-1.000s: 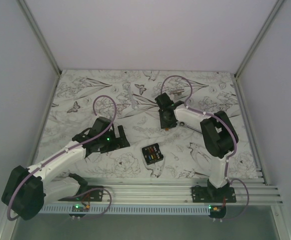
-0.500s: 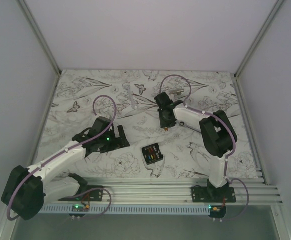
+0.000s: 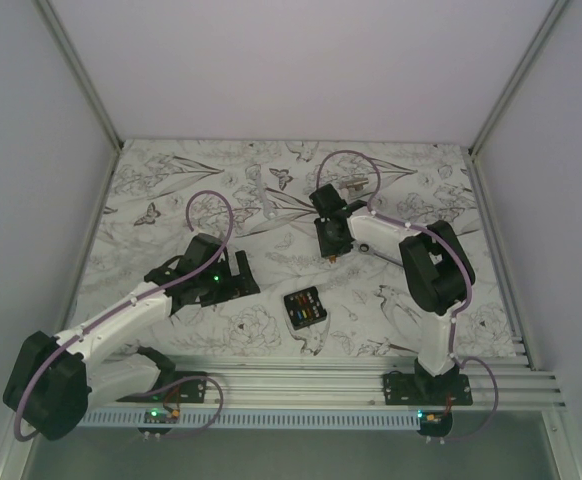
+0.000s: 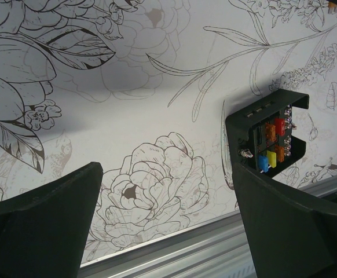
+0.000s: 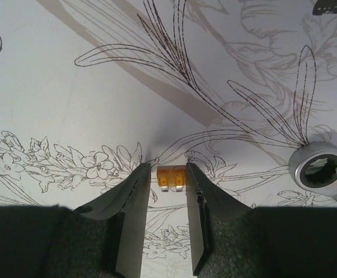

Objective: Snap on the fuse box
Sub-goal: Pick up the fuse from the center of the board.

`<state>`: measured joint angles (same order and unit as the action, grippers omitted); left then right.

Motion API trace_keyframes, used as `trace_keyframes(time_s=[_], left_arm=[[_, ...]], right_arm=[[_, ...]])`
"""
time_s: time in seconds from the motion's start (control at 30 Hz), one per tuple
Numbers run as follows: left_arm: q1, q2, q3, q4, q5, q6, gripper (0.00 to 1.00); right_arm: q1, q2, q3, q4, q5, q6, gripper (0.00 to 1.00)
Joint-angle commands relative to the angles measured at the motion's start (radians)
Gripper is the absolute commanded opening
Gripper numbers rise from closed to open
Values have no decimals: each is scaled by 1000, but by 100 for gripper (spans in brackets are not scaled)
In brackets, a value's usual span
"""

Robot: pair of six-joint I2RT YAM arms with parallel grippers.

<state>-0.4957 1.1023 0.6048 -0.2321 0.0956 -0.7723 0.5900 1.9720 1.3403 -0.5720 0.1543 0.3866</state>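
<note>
The fuse box is a small black box with red, orange, yellow and blue fuses, lying face up on the flowered table near the front. In the left wrist view the fuse box sits just beyond my right fingertip. My left gripper hovers to its left, jaws wide open and empty. My right gripper points down at the table further back. Its fingers straddle a small orange fuse lying on the table. The right finger touches the fuse and a thin gap shows on the left.
A silver wrench head lies on the table right of my right gripper. Small white parts lie toward the back centre. An aluminium rail runs along the near edge, and white walls enclose the other three sides.
The right wrist has edged slightly to the left. The left arm and the fuse box have stayed put.
</note>
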Motion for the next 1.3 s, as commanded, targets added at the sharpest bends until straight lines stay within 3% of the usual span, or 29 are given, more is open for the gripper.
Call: trace_keyframes(time_s=[0.0,0.57,1.27], left_arm=[[0,-9,19,-18,-2,15,100],[-1,0,31,-17,13,7,100],[-107,58,118,91,-34,-66,95]], right_arm=[[-7,12,-5,-56,-37,-39,36],[-11,-56,-52,-18,-39,-9,23],[39,-315,-159,175,-158,202,23]])
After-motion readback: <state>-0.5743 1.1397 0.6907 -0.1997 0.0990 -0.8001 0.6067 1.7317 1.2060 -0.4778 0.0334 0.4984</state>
